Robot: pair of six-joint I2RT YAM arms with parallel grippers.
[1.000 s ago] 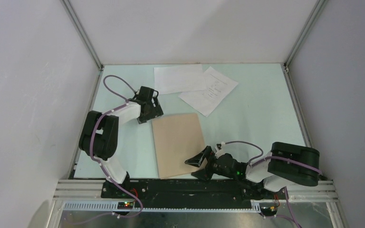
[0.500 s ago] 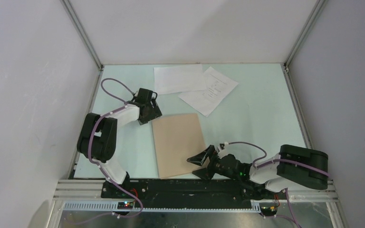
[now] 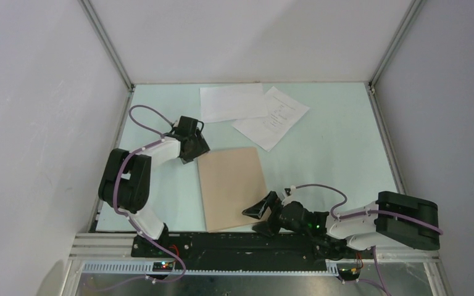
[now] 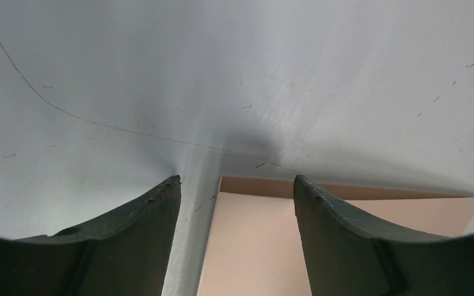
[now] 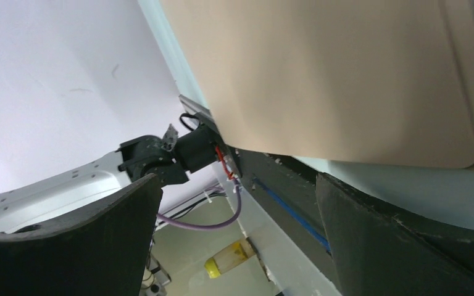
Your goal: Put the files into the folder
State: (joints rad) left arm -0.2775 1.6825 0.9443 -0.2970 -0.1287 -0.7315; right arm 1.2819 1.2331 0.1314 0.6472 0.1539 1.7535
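Observation:
The tan folder [image 3: 231, 187] lies shut and flat in the middle of the table. Two white files rest at the back, overlapping: a blank sheet [image 3: 231, 102] and a printed sheet [image 3: 273, 117]. My left gripper [image 3: 197, 149] sits low at the folder's far left corner. In the left wrist view this gripper [image 4: 236, 180] is open, and the folder's corner [image 4: 259, 246] lies between its fingers without either pad touching it. My right gripper [image 3: 257, 217] hovers by the folder's near right corner, wide open and empty. In the right wrist view the folder [image 5: 333, 74] fills the space above that gripper [image 5: 237, 179].
A pale green mat [image 3: 333, 154] covers the table, boxed in by white walls on three sides. A black and aluminium rail [image 3: 253, 243] runs along the near edge by the arm bases. The left arm's base [image 5: 160, 157] shows in the right wrist view.
The left gripper's jaws have narrowed and it has shifted slightly left at the folder's corner. The right arm's elbow has swung right and its gripper has edged nearer the table's front edge.

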